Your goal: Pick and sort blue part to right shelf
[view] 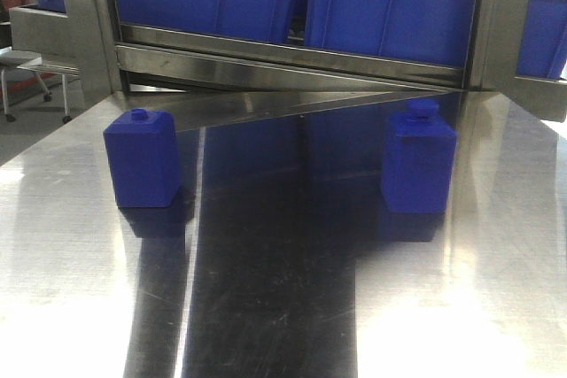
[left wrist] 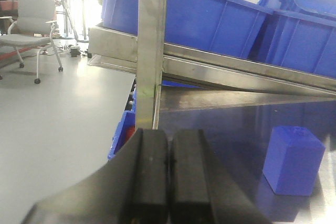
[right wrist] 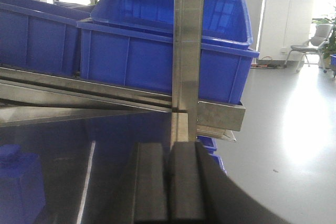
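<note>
The blue part [view: 418,162], a bottle-shaped block with a raised round cap, stands upright on the steel table at the right. It also shows at the lower left of the right wrist view [right wrist: 18,187]. A squatter blue block [view: 142,158] with a low flat knob stands at the left, and shows in the left wrist view [left wrist: 293,159]. The shelf [view: 292,64] with large blue bins [view: 390,6] runs along the table's far edge. My left gripper [left wrist: 169,145] and right gripper [right wrist: 169,153] are both shut and empty, well short of the blocks. Neither shows in the front view.
The steel table [view: 283,307] is shiny and mirrors the bins. A steel shelf post [left wrist: 151,51] stands just ahead of the left gripper and another post [right wrist: 186,51] ahead of the right. An office chair [left wrist: 31,22] is on the floor at the left.
</note>
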